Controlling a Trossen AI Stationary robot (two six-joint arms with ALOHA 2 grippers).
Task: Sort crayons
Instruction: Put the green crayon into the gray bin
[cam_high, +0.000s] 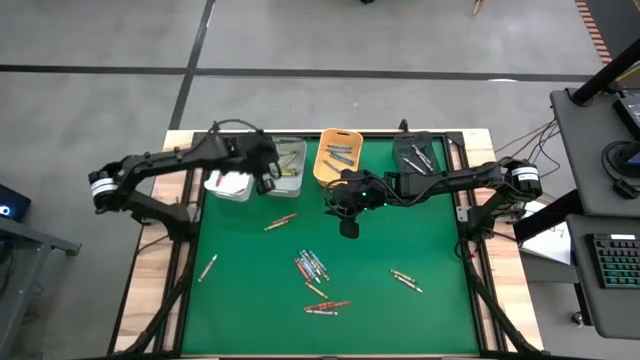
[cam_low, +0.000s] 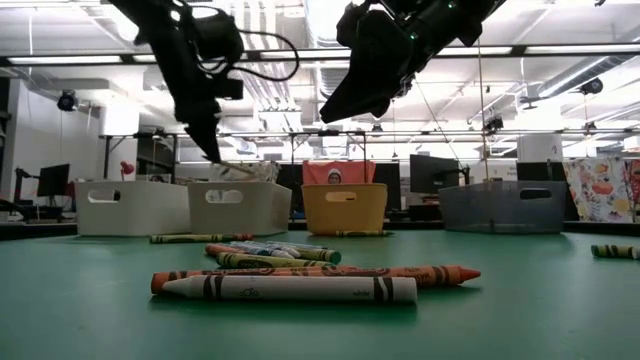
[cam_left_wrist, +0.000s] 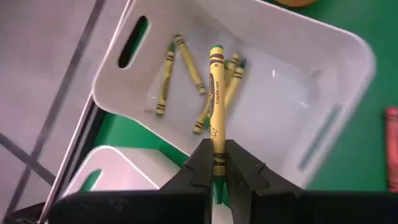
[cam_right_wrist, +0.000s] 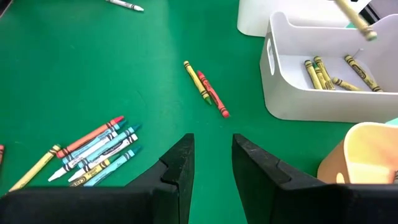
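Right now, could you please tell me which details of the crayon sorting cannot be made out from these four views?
- White bin: the left arm, holding a yellow crayon, hides part of it in the high view, and the left wrist view cuts it off at the edge.
- Black bin: its crayon colours are too small to tell in the high view.
- Orange bin: its wall hides its contents in the low view.
- Right gripper: open and empty over the green mat.

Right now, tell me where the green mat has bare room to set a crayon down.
Free patches: the mat's near right corner, past the pair of crayons, and the near left corner beyond the lone crayon. Crowded: the middle, around the crayon cluster, and the far edge, lined by the grey bin, orange bin and black bin.
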